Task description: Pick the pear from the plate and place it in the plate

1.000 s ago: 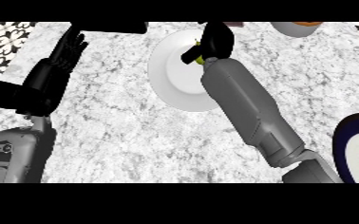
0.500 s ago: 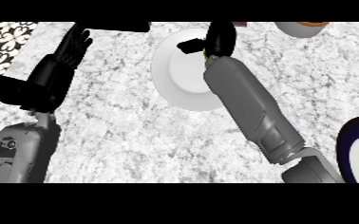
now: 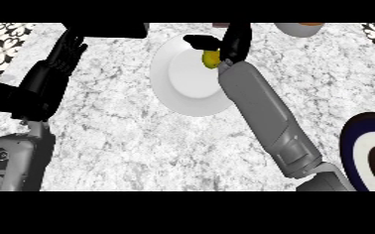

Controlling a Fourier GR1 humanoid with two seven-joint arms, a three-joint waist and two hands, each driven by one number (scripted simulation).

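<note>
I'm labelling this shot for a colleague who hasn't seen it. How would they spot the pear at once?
Find the white plate in the middle of the marble counter. At its upper right edge, the right hand curls round the pear. It is the only small yellow thing among white, grey and black.

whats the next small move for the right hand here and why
Probably setting the pear down. The right hand looks curled round the pear, which sits low over the white plate; setting it down and letting go there should leave it on that plate.
</note>
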